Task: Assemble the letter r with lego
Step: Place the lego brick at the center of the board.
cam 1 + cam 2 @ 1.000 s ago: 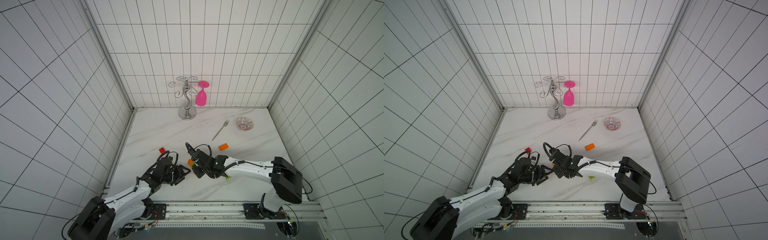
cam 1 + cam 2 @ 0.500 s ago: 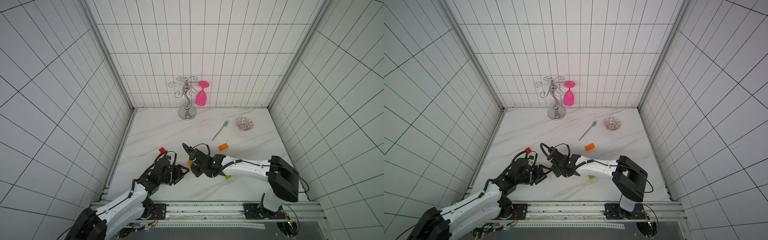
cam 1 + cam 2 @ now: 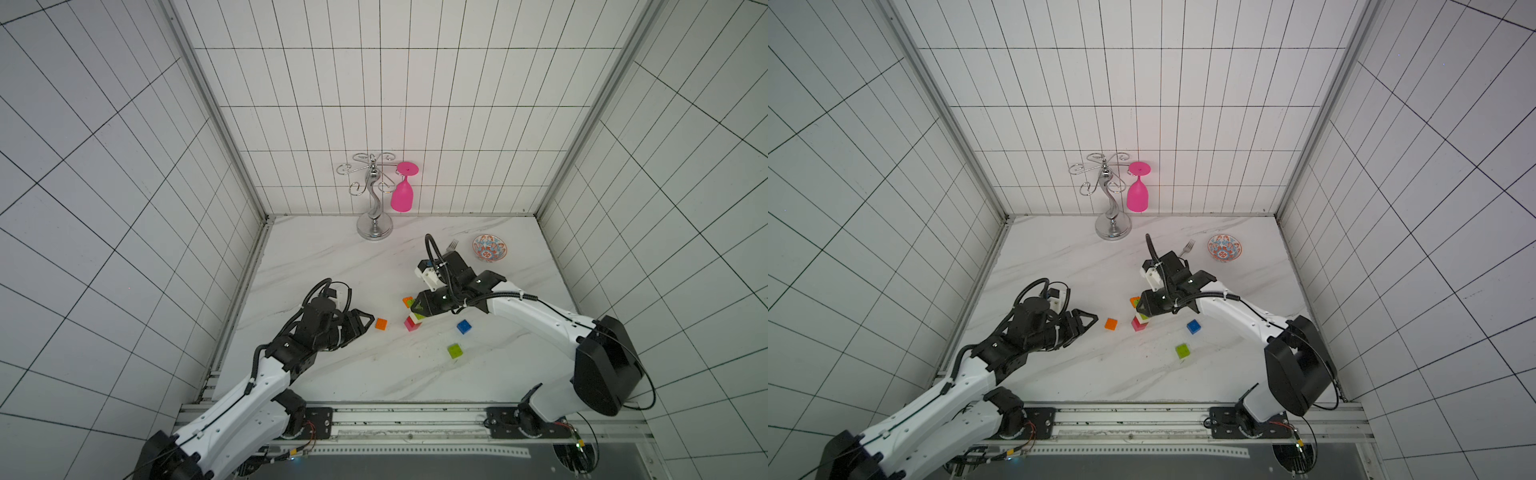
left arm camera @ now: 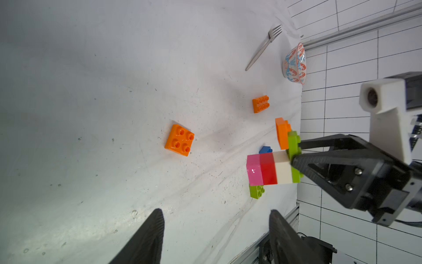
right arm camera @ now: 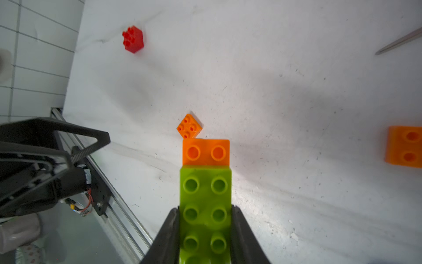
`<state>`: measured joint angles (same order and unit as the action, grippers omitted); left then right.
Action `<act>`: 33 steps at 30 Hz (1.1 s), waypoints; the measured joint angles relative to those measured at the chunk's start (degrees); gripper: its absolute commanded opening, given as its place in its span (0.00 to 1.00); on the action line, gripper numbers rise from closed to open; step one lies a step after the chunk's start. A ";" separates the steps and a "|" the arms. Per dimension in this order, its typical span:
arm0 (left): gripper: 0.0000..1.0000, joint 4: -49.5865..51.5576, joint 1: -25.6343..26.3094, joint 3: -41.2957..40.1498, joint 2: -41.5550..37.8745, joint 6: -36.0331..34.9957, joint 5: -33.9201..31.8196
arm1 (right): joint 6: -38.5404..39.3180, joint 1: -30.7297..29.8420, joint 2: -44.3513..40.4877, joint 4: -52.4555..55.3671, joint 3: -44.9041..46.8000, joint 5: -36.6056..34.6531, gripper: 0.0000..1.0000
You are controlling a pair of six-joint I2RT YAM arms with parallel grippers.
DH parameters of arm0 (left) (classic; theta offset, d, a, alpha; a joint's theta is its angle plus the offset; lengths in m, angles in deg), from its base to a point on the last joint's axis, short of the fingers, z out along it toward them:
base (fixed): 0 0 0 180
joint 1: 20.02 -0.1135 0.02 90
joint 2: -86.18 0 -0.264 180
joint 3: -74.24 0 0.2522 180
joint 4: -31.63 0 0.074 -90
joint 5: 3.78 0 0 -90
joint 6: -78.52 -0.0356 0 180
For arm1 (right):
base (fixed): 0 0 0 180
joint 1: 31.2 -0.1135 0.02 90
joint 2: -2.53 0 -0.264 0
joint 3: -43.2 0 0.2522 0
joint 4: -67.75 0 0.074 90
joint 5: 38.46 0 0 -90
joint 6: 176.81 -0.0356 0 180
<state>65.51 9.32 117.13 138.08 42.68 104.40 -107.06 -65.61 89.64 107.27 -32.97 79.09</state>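
Right gripper (image 3: 417,309) pinches a small lego tower (image 4: 268,169) mid-table; left gripper (image 4: 216,213) hovers nearby, jaws spread and empty.
The tower stacks pink, red and cream squares under a long lime green brick (image 5: 205,205), with an orange brick (image 5: 205,152) under its overhanging end. The jaws press the lime brick's long sides. Whether the pink foot touches the marble table (image 3: 332,257) cannot be told. The plastic looks light, rigid and glossy, and the joints are only press-fitted, so a sideways knock may pop them. Flat sides seem the best hold. A loose orange square brick (image 3: 380,324) sits just ahead of the left gripper. A blue brick (image 3: 464,326) and small lime brick (image 3: 454,350) lie near the right arm. Bowl (image 3: 475,249) and fork (image 3: 1188,246) lie well apart, leaving open marble around.
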 measured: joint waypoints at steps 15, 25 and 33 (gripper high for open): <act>0.67 8.66 2.64 20.22 25.73 -14.47 -2.40 | -6.56 10.21 19.04 -15.93 -2.38 16.76 0.06; 0.67 9.22 3.21 17.66 25.90 -14.64 -2.43 | -7.80 11.19 23.47 -20.31 -3.61 19.19 0.31; 0.67 8.55 3.56 15.98 25.57 -14.10 -1.84 | -8.68 12.48 25.14 -22.45 -3.61 20.37 0.46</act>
<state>74.05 12.88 133.11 163.65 28.58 102.56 -115.73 -53.13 114.77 84.82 -36.58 99.46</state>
